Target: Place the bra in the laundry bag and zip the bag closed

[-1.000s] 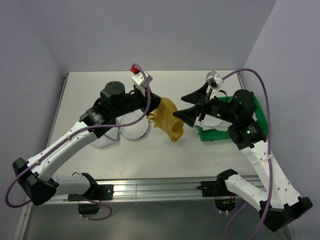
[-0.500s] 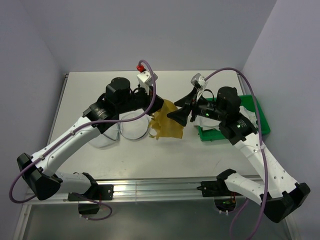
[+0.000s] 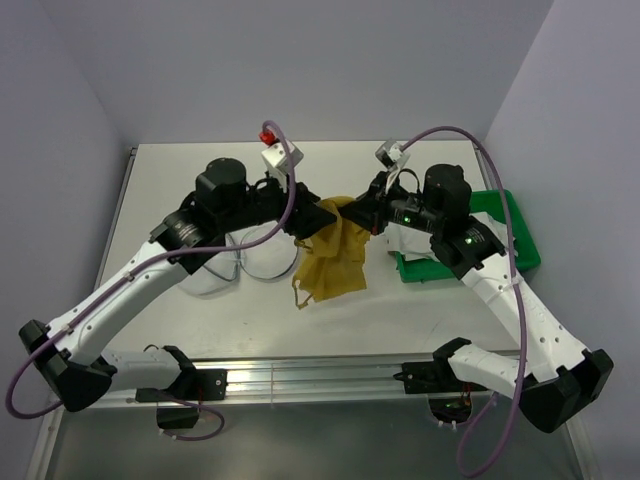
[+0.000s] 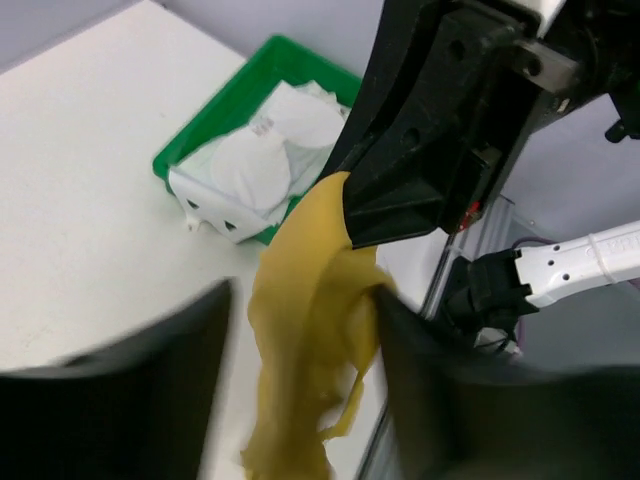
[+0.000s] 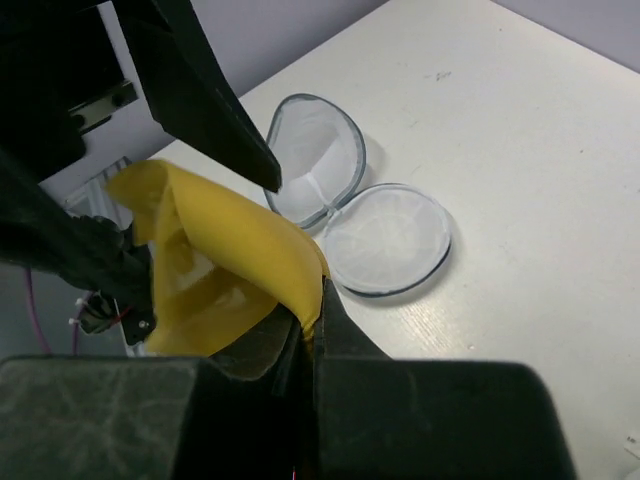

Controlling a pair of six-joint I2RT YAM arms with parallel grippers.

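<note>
The bra, a mustard-yellow garment, hangs above the table between the two arms. My right gripper is shut on its upper edge; the pinch shows in the right wrist view, with the bra bulging to the left. My left gripper is open. In its wrist view the bra dangles between the spread fingers and brushes the right one. The laundry bag lies unzipped on the table as two round mesh halves, under the left arm.
A green tray holding white garments sits at the table's right side, just beyond the right arm. The table's metal rail runs along the near edge.
The right gripper closed on the bra's top edge and the left gripper opened off it. The bra has dropped from a bunched lump into a longer hanging drape.
</note>
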